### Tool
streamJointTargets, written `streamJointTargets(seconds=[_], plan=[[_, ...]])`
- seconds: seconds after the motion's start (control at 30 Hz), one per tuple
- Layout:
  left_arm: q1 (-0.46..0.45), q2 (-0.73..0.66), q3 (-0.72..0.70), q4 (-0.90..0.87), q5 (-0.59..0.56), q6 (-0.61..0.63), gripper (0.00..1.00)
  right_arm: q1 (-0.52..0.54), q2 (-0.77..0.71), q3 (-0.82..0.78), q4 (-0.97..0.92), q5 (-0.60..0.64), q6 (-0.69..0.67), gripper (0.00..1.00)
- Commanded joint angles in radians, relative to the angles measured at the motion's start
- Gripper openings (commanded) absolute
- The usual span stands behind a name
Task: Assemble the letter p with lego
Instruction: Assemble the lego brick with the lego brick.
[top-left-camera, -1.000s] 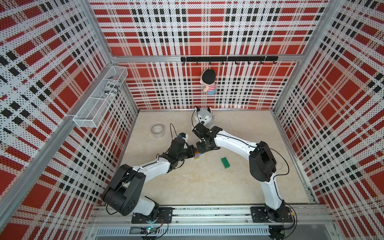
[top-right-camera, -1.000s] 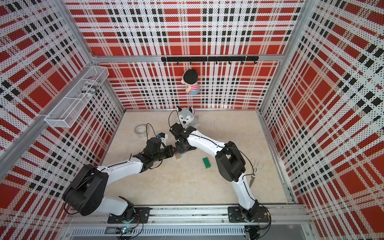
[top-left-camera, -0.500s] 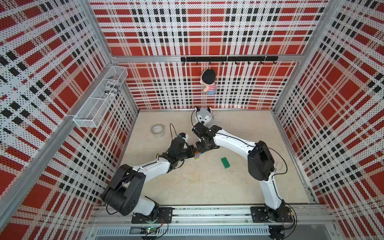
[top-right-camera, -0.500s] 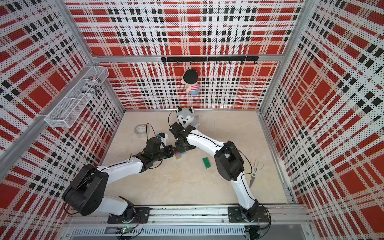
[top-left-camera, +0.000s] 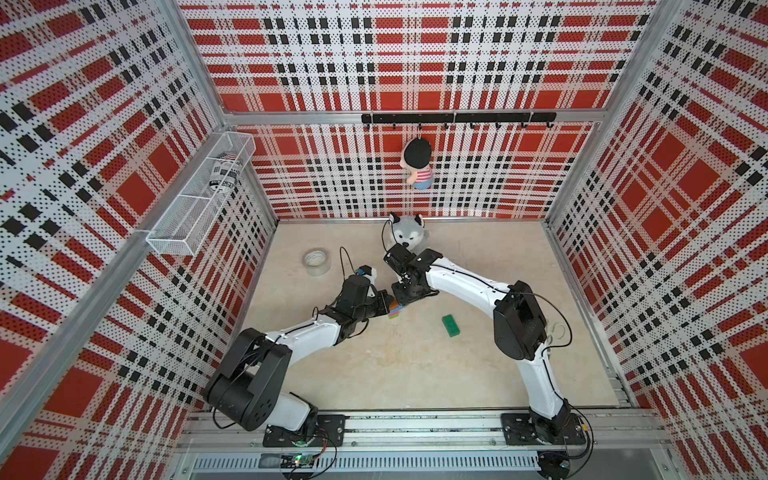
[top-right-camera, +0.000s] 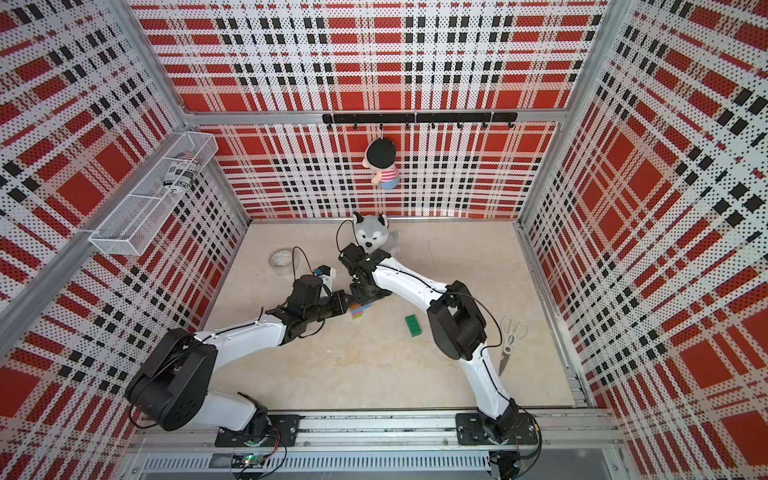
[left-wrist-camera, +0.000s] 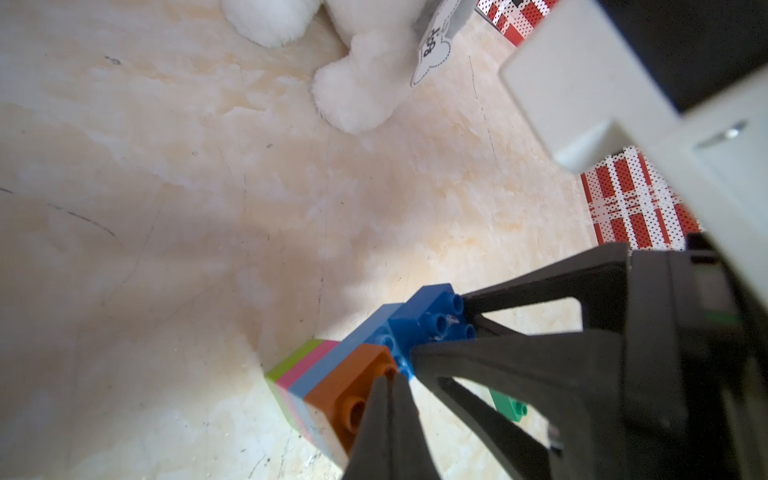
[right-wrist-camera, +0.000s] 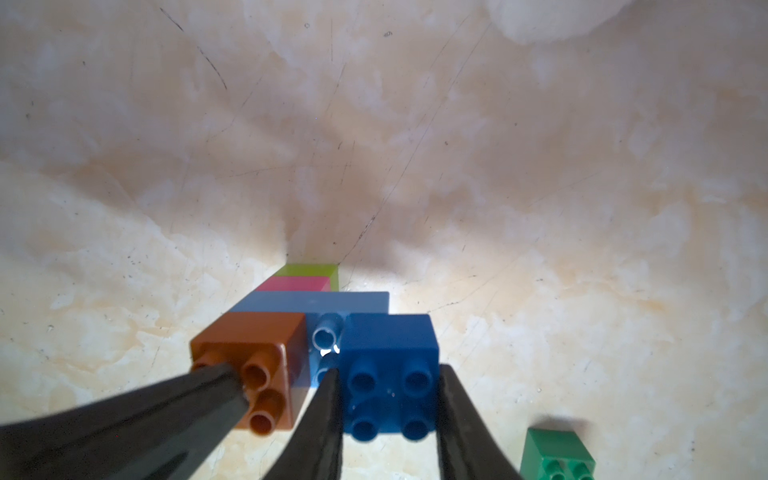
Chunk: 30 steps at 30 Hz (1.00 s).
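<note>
A small lego stack (top-left-camera: 395, 311) (top-right-camera: 359, 311) stands mid-table with its lime brick (right-wrist-camera: 309, 269) at the bottom. Above the lime come pink (right-wrist-camera: 295, 284) and a longer light blue brick (right-wrist-camera: 311, 301). An orange brick (right-wrist-camera: 249, 345) and a dark blue brick (right-wrist-camera: 390, 353) sit side by side on top. My right gripper (right-wrist-camera: 388, 374) is shut on the dark blue brick. My left gripper (left-wrist-camera: 390, 382) is shut, its tips resting on the studs of the orange brick (left-wrist-camera: 353, 386). A dark green brick (top-left-camera: 451, 325) lies loose to the right. No finished letter p shows.
A clear tape roll (top-left-camera: 316, 261) lies at the back left and a husky plush (top-left-camera: 407, 236) sits by the back wall, close behind the right wrist. Scissors (top-right-camera: 511, 332) lie at the right edge. A wire basket (top-left-camera: 203, 195) hangs on the left wall.
</note>
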Motion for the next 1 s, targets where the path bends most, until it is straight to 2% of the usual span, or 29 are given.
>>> streamJointTargets(seconds=[0.0, 0.27, 0.6, 0.97], plan=[[0.006, 0.039, -0.045, -0.116, -0.011, 0.014, 0.0, -0.003, 0.048, 0.006, -0.031, -0.015, -0.009, 0.25], [0.01, 0.041, -0.048, -0.113, -0.009, 0.016, 0.0, -0.003, 0.042, 0.007, -0.031, -0.011, -0.008, 0.29], [0.009, 0.043, -0.047, -0.113, -0.008, 0.017, 0.0, -0.003, 0.025, 0.01, -0.021, 0.003, 0.007, 0.49], [0.011, 0.04, -0.037, -0.115, 0.003, 0.017, 0.0, -0.003, -0.009, 0.01, -0.027, 0.03, 0.009, 0.53]])
